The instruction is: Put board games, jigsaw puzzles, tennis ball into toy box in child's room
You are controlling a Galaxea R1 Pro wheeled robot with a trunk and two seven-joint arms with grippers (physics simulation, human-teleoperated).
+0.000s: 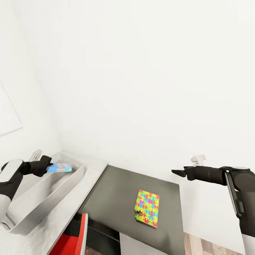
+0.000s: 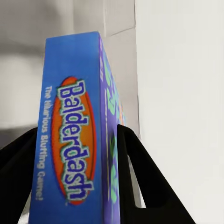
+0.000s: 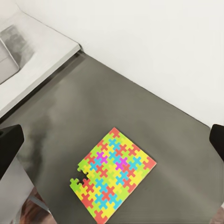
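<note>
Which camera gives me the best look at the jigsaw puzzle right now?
The right wrist view: the jigsaw puzzle lies whole and large on the dark table, showing a notch in its edge. The head view shows it smaller, on the same table.

Two-tone arms — black and white

The left gripper (image 1: 49, 165) and right gripper (image 1: 178, 172) have matte black, tapering fingers on black forearm tubes; glossy white shells cover the joints — a small white fitting sits at the right wrist's 12 o'clock.

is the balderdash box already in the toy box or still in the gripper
Still in the gripper. The left gripper is shut on the Balderdash box, holding it above the toy box; both fingers press its sides.
</note>
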